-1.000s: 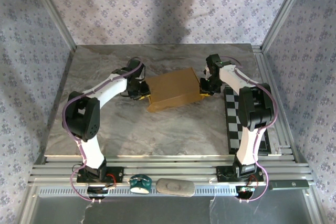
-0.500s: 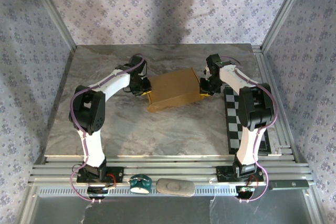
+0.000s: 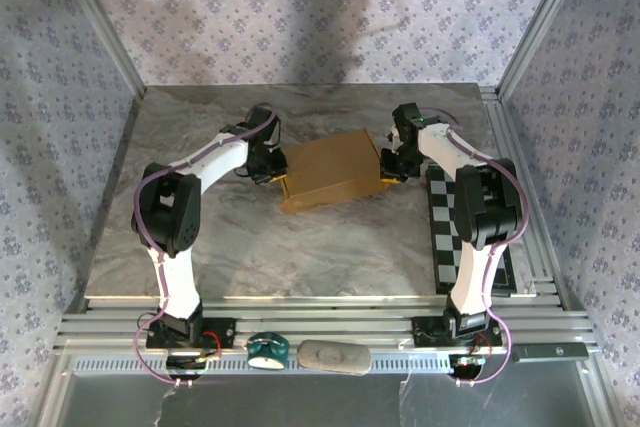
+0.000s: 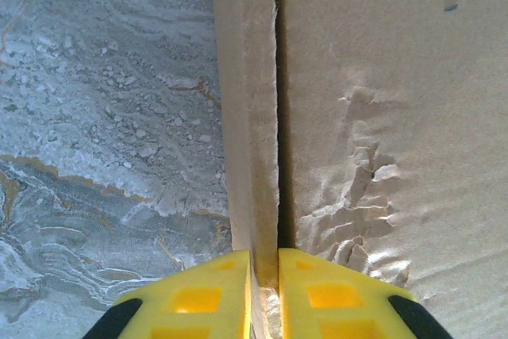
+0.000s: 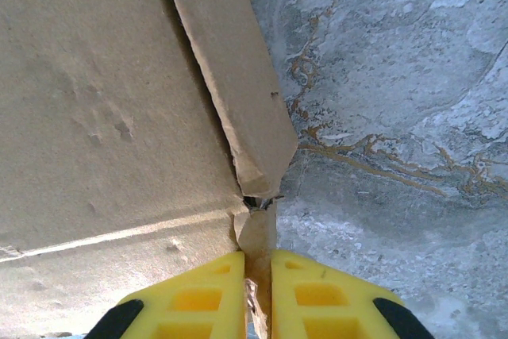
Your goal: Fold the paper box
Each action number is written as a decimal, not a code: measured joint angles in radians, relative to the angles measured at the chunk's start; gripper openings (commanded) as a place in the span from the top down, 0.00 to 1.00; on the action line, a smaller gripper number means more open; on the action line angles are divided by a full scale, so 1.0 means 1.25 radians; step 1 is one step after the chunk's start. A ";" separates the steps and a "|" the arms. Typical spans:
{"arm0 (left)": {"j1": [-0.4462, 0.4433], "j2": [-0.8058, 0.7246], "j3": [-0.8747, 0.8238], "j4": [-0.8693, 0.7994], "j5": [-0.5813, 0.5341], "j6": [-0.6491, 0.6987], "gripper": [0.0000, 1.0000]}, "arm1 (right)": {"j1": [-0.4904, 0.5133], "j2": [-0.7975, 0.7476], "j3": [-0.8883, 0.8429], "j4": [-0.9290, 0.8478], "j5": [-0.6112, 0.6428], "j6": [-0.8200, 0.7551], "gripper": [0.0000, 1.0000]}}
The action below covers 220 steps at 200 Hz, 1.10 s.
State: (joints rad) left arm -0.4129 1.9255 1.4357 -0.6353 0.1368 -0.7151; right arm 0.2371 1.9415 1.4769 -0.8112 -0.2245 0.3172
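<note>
The tan paper box lies as a shallow folded rectangle in the middle of the marble table. My left gripper is at its left end, shut on the upright cardboard side wall; the yellow fingers pinch that wall's edge, with the creased top panel to the right. My right gripper is at the box's right end, shut on a torn cardboard corner flap, its yellow fingers on either side, the box's top panel to the left.
A black-and-white checkered board lies along the right side of the table under the right arm. A teal object and a grey oval object rest on the metal rail at the front. Bare marble spreads in front of the box.
The left arm's elbow has swung in and its gripper has moved slightly up along the box's left end; since half a second ago it has barely moved. The right arm stayed still.
</note>
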 measured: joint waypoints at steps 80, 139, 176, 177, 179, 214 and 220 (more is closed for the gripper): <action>-0.002 0.005 -0.003 0.000 -0.002 0.000 0.83 | 0.000 0.001 0.000 0.000 0.000 0.000 0.87; -0.006 0.011 0.006 -0.007 -0.002 -0.008 1.00 | -0.002 0.001 0.002 -0.002 -0.001 0.012 0.59; -0.003 0.019 0.031 -0.052 0.024 -0.031 1.00 | -0.011 -0.026 0.039 -0.007 -0.006 0.043 0.32; -0.003 0.019 0.033 -0.054 0.025 -0.031 1.00 | -0.011 -0.028 0.042 -0.007 -0.006 0.041 0.32; -0.002 0.021 0.037 -0.061 0.029 -0.033 1.00 | -0.012 -0.031 0.044 -0.007 -0.006 0.044 0.30; 0.016 0.065 0.148 -0.184 0.166 -0.077 1.00 | -0.070 -0.142 0.110 0.012 -0.056 0.132 0.18; 0.019 0.065 0.151 -0.194 0.194 -0.086 1.00 | -0.087 -0.161 0.112 0.021 -0.071 0.150 0.18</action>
State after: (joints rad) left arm -0.3893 2.0068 1.6249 -0.8776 0.3798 -0.8223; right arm 0.1280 1.7409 1.6173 -0.7845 -0.3130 0.5045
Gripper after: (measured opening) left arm 0.042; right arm 0.808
